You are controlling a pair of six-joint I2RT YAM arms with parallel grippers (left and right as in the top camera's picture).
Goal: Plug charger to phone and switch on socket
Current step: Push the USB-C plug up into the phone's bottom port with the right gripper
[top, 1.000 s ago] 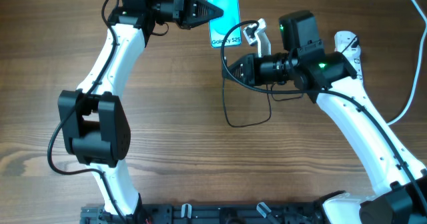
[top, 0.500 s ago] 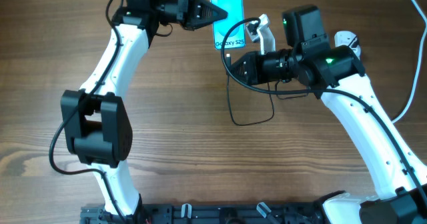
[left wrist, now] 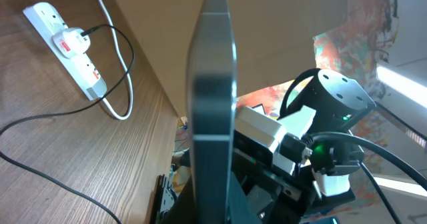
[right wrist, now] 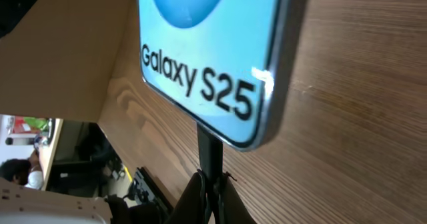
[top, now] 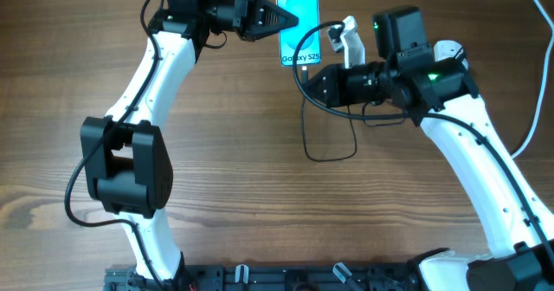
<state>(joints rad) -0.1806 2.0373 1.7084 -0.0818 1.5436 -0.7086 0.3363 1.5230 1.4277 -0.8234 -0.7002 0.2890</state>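
Note:
The phone [top: 299, 14], cyan screen with "Galaxy S25" at its lower edge, is held off the table at the back by my left gripper [top: 279, 18], which is shut on its side. In the left wrist view the phone [left wrist: 213, 84] shows edge-on between the jaws [left wrist: 223, 207]. My right gripper [top: 308, 77] is shut on the charger's plug tip [right wrist: 209, 147], which touches the phone's bottom edge [right wrist: 220, 71]. The black cable [top: 329, 148] loops below. The white socket [left wrist: 67, 44] lies far back, with a plug in it; from overhead the socket [top: 452, 52] is mostly hidden by the right arm.
A thick white cord [top: 538, 109] runs along the right edge of the table; in the left wrist view the cord [left wrist: 117, 57] curves beside the socket. A thin black cable [left wrist: 47, 167] crosses the wood. The arms' base rail [top: 260, 278] lies at the front edge.
Both grippers have shifted a little to the right with the phone and the plug. The right gripper has closed in on the phone's lower edge.

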